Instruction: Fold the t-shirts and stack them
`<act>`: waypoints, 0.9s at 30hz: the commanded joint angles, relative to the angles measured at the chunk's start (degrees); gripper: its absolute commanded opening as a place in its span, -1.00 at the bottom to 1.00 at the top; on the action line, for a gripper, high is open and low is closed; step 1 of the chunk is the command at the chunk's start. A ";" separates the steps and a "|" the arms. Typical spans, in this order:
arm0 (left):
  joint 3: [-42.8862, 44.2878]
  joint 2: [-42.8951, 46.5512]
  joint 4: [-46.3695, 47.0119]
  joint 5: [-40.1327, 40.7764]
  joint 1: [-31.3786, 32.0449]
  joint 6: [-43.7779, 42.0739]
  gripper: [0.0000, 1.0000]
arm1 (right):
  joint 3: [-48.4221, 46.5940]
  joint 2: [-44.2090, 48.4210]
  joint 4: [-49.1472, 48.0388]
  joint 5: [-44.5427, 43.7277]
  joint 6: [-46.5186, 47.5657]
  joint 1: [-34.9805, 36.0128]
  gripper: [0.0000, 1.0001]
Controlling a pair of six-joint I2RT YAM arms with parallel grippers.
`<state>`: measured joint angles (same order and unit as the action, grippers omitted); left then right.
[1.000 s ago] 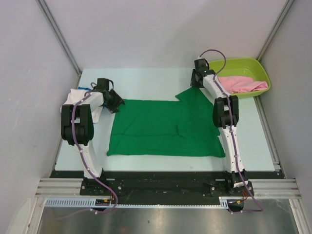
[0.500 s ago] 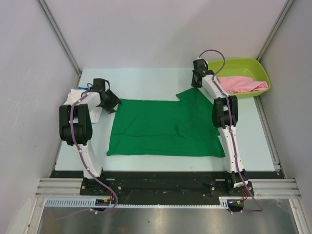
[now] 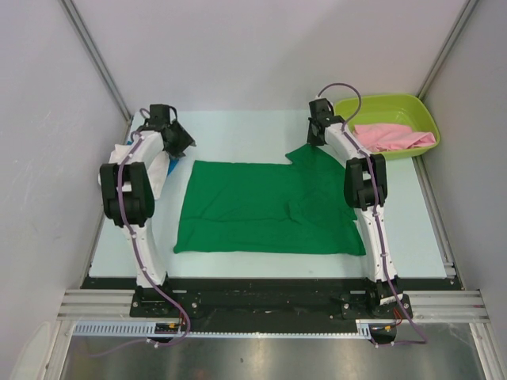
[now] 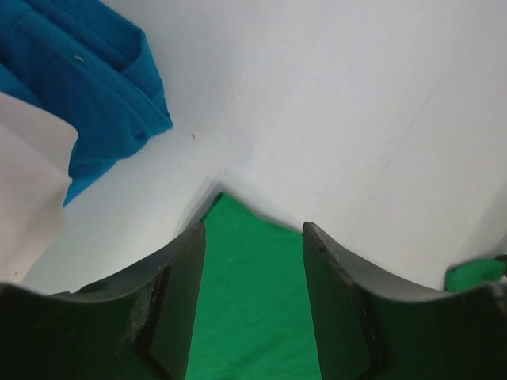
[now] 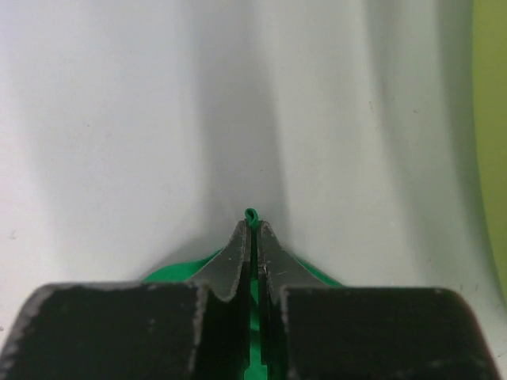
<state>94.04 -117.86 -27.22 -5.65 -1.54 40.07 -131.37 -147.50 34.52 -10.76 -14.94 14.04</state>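
The bright green t-shirt [image 3: 269,207] lies spread flat in the middle of the table. My right gripper [image 3: 315,136] is shut on its far right sleeve; in the right wrist view [image 5: 252,227] a small fold of green cloth [image 5: 251,214] sticks out past the closed tips. My left gripper [image 3: 177,142] is open by the shirt's far left corner. In the left wrist view [image 4: 253,237] that green corner [image 4: 249,301] shows between the fingers, ungripped. The blue t-shirt [image 4: 87,87] and white t-shirt [image 4: 24,190] lie at the left edge. The pink t-shirt [image 3: 392,137] lies in the tub.
The lime-green plastic tub [image 3: 388,104] stands at the far right corner of the table. The white shirt [image 3: 152,178] with a strip of the blue shirt [image 3: 169,165] sits against the left edge under the left arm. Grey walls close in both sides.
My left gripper has moved from the shirt's far left corner toward the back left of the table. My right gripper has stayed in about the same place with the sleeve.
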 commanded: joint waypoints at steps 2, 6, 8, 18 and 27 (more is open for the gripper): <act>6.15 -4.21 -6.79 5.21 2.77 -5.97 0.12 | 2.00 2.57 3.45 2.85 -0.35 1.07 -1.00; 6.16 -5.27 -6.96 5.47 3.56 -6.68 0.10 | 2.43 2.66 3.45 3.56 -0.70 1.16 -1.00; 6.07 -5.71 -7.40 5.47 4.09 -7.29 0.10 | 2.87 2.74 3.27 3.65 -0.62 1.25 -1.00; 5.28 -7.90 -6.70 8.37 4.62 -7.91 0.09 | 5.51 4.15 1.96 3.82 -0.09 1.16 -1.00; 8.09 -10.89 -7.49 9.52 4.70 -8.26 0.10 | 7.62 5.12 1.07 4.08 0.08 1.16 -1.00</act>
<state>99.42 -127.07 -34.22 2.39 2.98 33.04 -125.34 -144.09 32.42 -8.05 -14.94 14.63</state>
